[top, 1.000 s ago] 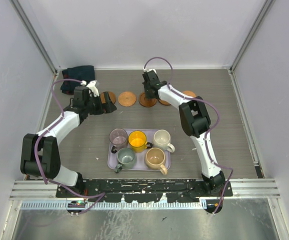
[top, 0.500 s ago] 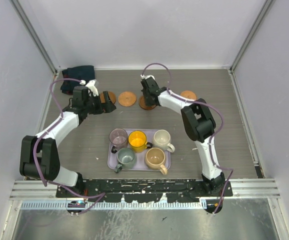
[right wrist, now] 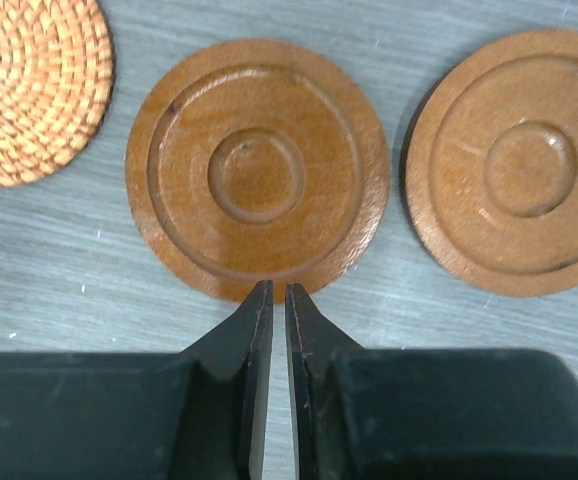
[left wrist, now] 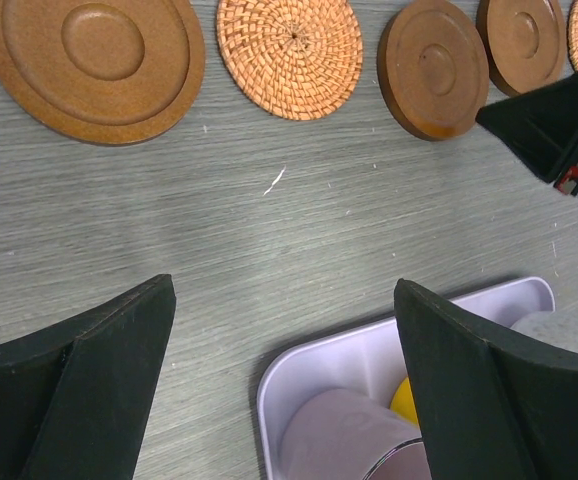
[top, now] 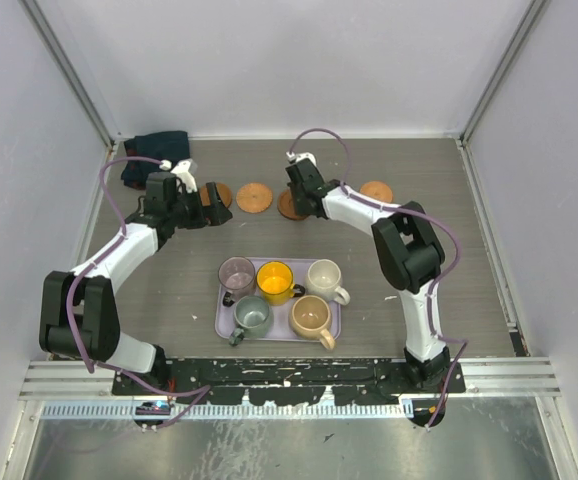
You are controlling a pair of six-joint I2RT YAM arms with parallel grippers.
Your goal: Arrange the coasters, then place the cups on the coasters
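Five brown coasters lie in a row at the back. From above I see a ringed one (top: 217,194), a woven one (top: 254,197), one (top: 287,207) partly under my right gripper (top: 299,199), and one (top: 376,189) at the right. In the right wrist view the right gripper (right wrist: 277,291) is shut, its tips at the near edge of a ringed coaster (right wrist: 257,165), with nothing between the fingers. My left gripper (left wrist: 284,380) stands open over bare table, near the tray corner. Mauve (top: 236,273), yellow (top: 274,280), cream (top: 324,277), grey-green (top: 251,316) and tan (top: 310,315) cups stand on the tray.
The lavender tray (top: 219,322) sits at the front centre. A dark folded cloth (top: 154,146) lies in the back left corner. Grey walls close the table on three sides. In the left wrist view the tray corner (left wrist: 299,372) lies between the fingers.
The right wrist has shifted slightly nearer, its elbow swinging right, and the arm now covers the coaster beside the one at its tips. The left arm has not moved.
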